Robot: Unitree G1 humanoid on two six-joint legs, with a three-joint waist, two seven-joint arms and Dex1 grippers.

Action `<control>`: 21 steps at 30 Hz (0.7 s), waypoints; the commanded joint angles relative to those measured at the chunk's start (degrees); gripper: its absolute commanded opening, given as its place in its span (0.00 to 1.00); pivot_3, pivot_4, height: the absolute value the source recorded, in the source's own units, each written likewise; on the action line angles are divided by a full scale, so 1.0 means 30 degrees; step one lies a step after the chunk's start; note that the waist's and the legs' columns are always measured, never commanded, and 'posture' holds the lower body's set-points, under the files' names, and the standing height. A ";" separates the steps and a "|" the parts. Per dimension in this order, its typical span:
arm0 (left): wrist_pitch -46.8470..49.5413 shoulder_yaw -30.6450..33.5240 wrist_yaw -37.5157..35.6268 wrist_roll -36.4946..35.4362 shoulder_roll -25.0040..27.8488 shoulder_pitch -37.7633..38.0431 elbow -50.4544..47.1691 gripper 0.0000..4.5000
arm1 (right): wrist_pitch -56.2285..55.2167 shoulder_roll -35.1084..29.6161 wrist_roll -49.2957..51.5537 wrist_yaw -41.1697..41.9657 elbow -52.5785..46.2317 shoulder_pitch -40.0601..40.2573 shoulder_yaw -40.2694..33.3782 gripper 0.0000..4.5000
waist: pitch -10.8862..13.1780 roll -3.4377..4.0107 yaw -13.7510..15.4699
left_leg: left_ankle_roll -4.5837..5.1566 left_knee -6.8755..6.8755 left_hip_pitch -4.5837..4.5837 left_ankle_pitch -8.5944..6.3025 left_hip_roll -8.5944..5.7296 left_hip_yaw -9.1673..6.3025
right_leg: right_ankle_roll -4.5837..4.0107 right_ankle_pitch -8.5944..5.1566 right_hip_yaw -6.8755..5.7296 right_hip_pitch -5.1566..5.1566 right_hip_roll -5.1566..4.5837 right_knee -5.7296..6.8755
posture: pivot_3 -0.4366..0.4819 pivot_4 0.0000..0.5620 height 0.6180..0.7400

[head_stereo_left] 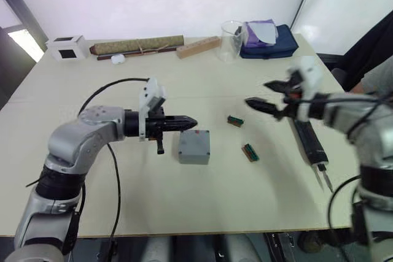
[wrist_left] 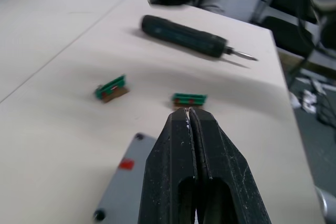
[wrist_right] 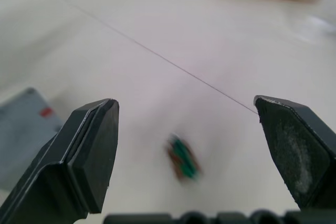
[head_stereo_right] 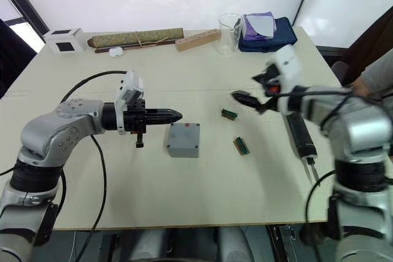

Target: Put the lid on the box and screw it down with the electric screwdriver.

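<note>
The grey box [head_stereo_left: 194, 146] stands mid-table. Its top is a flat grey face with corner holes and a small red mark [wrist_left: 126, 164], which looks like the lid [head_stereo_right: 183, 134] lying on it. My left gripper [head_stereo_left: 193, 123] is shut and empty, hovering level just beside the box's far left corner. The black electric screwdriver [head_stereo_left: 311, 144] lies on the table at the right, bit toward the front edge. My right gripper [head_stereo_left: 263, 95] hangs open and empty above the table, just left of the screwdriver's rear end.
Two small green parts [head_stereo_left: 235, 120] [head_stereo_left: 250, 151] lie between the box and the screwdriver. Along the back edge stand a white cube [head_stereo_left: 66, 47], a rolled mat [head_stereo_left: 138, 46], a wooden block [head_stereo_left: 198, 47], a glass beaker [head_stereo_left: 230, 41] and a blue bag [head_stereo_left: 270, 41]. A person [head_stereo_left: 376, 59] is at the right.
</note>
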 commanded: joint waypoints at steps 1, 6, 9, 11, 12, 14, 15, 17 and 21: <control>-0.1272 -0.1027 -0.1981 0.0455 0.0283 -0.0764 -0.0330 0.00 | 0.4301 -0.2893 0.0448 0.0298 0.1658 -0.1324 0.0226 0.99 | 0.0001 0.0002 -0.0035 | 0.0000 0.0000 0.0001 0.0000 0.0001 -0.0001 | -0.0002 0.0000 0.0000 0.0000 0.0001 0.0000 | 0.48 0.27 1.00; -0.2271 -0.2033 -0.3517 0.0652 -0.0014 -0.1081 -0.0918 0.00 | 0.5781 -0.7639 0.0886 0.2360 0.2767 -0.0966 0.3210 0.99 | 0.0012 0.0021 -0.0006 | 0.0006 0.0008 -0.0001 -0.0003 0.0008 0.0019 | -0.0006 -0.0005 0.0015 -0.0004 0.0009 -0.0013 | 0.48 0.27 1.00; -0.2728 -0.2479 -0.3627 0.1010 -0.0239 -0.1018 -0.1157 0.00 | 0.6983 -0.8237 0.1210 0.2808 0.3745 -0.1300 0.4583 0.99 | 0.0010 0.0020 -0.0054 | 0.0007 0.0008 -0.0015 -0.0004 0.0008 0.0020 | 0.0001 -0.0005 0.0014 -0.0006 0.0008 -0.0045 | 0.48 0.27 1.00; -0.2819 -0.2612 -0.3524 0.1135 -0.0443 -0.0974 -0.1289 0.00 | 0.6405 -0.8520 0.0630 0.2954 0.4409 -0.1249 0.5771 0.99 | 0.0011 0.0018 -0.0079 | 0.0007 0.0012 -0.0010 -0.0004 0.0011 0.0050 | 0.0005 -0.0003 0.0034 -0.0006 0.0010 -0.0064 | 0.48 0.27 1.00; -0.2881 -0.2664 -0.3444 0.1252 -0.0505 -0.0952 -0.1329 0.00 | 0.6178 -0.8569 0.0416 0.3023 0.4724 -0.1283 0.6280 0.99 | 0.0011 0.0019 -0.0074 | 0.0006 0.0016 -0.0015 -0.0004 0.0010 0.0056 | 0.0006 -0.0003 0.0039 -0.0006 0.0008 -0.0065 | 0.48 0.27 1.00; -0.3015 -0.2766 -0.3173 0.1548 -0.0518 -0.0884 -0.1474 0.00 | 0.6091 -0.8465 0.0293 0.3417 0.5558 -0.1633 0.7266 0.99 | 0.0012 0.0021 -0.0060 | 0.0006 0.0019 -0.0016 -0.0004 0.0010 0.0057 | 0.0008 -0.0002 0.0040 -0.0006 0.0009 -0.0065 | 0.48 0.27 1.00; -0.3057 -0.2782 -0.3065 0.1667 -0.0510 -0.0849 -0.1526 0.00 | 0.6129 -0.8368 0.0275 0.3607 0.5933 -0.1854 0.7664 0.99 | 0.0012 0.0021 -0.0057 | 0.0006 0.0017 -0.0021 -0.0004 0.0010 0.0057 | 0.0010 -0.0001 0.0040 -0.0014 0.0010 -0.0065 | 0.48 0.27 1.00; -0.3068 -0.2778 -0.2932 0.1814 -0.0514 -0.0737 -0.1621 0.00 | 0.5922 -0.8271 0.0086 0.4010 0.6523 -0.2225 0.8461 0.99 | 0.0012 0.0021 -0.0045 | 0.0007 0.0016 -0.0026 -0.0004 0.0011 0.0056 | 0.0014 -0.0003 0.0039 -0.0016 0.0013 -0.0066 | 0.48 0.27 1.00; -0.2848 -0.2689 -0.2608 0.1777 -0.0532 -0.0404 -0.1932 0.00 | 0.4523 -0.7981 -0.0986 0.4815 0.8029 -0.2731 1.0233 0.99 | 0.0012 0.0021 -0.0023 | 0.0006 0.0017 -0.0038 -0.0004 0.0011 0.0052 | 0.0017 -0.0005 0.0036 -0.0020 0.0011 -0.0073 | 0.48 0.27 1.00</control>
